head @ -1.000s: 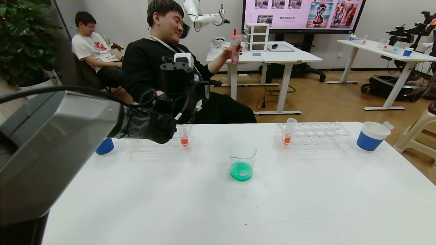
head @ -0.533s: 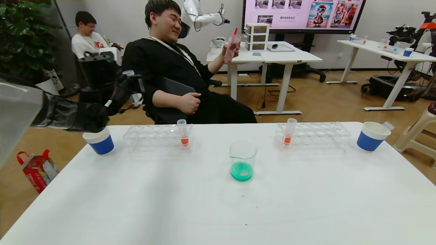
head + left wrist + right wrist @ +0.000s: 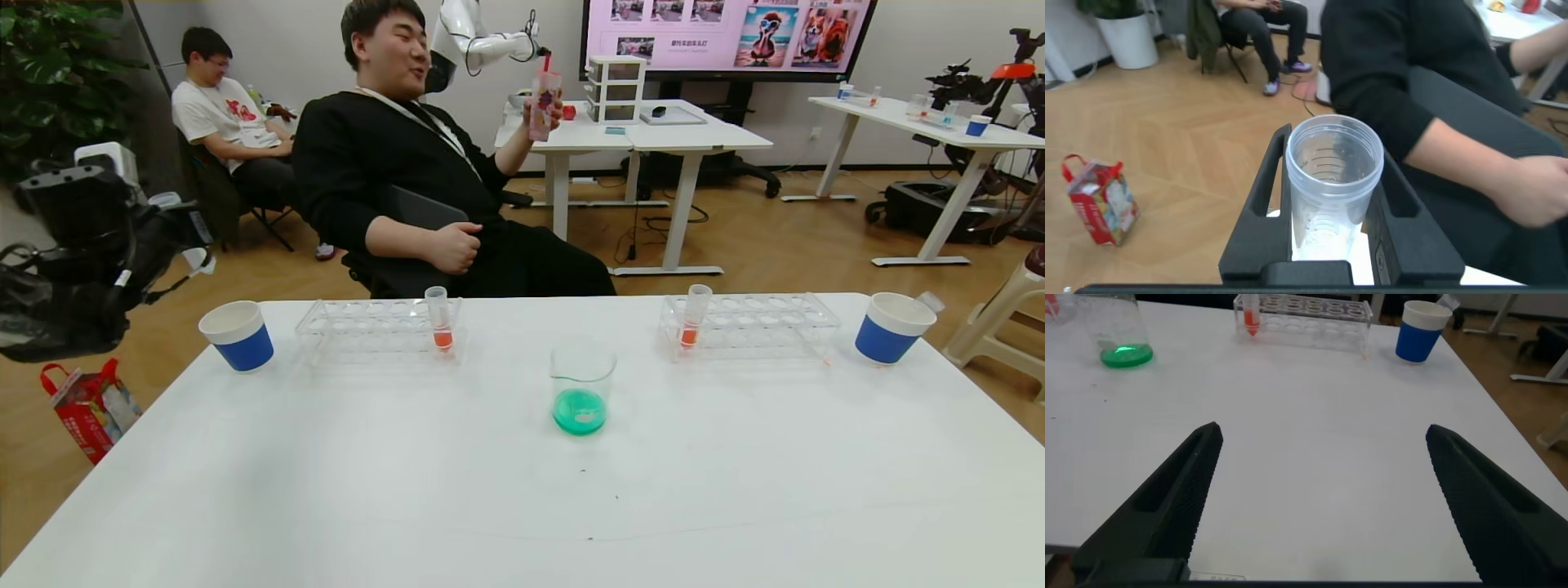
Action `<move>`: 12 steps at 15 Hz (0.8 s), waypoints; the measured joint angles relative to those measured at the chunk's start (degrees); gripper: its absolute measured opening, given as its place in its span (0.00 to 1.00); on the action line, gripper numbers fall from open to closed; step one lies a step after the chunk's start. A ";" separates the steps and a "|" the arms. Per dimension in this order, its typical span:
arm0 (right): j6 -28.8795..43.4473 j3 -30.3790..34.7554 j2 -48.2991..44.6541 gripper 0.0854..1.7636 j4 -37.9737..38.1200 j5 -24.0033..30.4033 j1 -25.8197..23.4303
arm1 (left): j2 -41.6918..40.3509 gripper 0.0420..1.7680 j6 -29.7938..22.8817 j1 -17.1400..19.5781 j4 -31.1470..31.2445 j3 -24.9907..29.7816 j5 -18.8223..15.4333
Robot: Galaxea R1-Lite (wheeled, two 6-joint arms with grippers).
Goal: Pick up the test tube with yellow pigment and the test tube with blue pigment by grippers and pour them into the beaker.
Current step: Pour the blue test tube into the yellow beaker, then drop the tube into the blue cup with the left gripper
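Presently: bench and room inventory

Room: wood-plank floor, white desks, wall screen, seated man in black (image 3: 408, 188).
Table (image 3: 522, 506): broad, smooth, matte white.
Racks: two clear plastic trays, each with one orange-red tube.
Paper cups: blue-and-white, at far corners.
Beaker (image 3: 581, 388): clear glass cylinder, green liquid, table centre.
Left gripper (image 3: 1331, 220): off the table's left edge, clamped on an empty clear tube (image 3: 1335, 184).
Right gripper (image 3: 1323, 498): fingers wide apart, low over the near table.

wide bare table (image 3: 408, 490) in front, beaker (image 3: 580, 388) mid-table, racks (image 3: 371, 331) & cups (image 3: 238, 335) along far edge
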 joint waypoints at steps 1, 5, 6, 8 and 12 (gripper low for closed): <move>0.02 0.00 0.00 0.98 -0.02 0.00 0.00 | 0.22 0.27 -0.11 1.32 -0.57 1.43 -0.41; 0.02 0.00 0.00 0.98 -0.02 0.00 0.00 | 2.40 0.27 0.09 1.71 -4.79 4.33 -0.15; 0.02 -0.02 0.00 0.98 0.00 -0.01 0.00 | 3.33 0.27 0.12 1.49 -6.28 4.61 -0.01; 0.02 -0.02 0.00 0.98 0.00 -0.01 0.00 | 4.72 0.27 0.26 1.11 -7.11 6.10 0.02; 0.00 -0.02 0.00 0.98 -0.02 0.00 0.00 | 8.37 0.27 0.11 1.02 -11.89 8.37 -0.04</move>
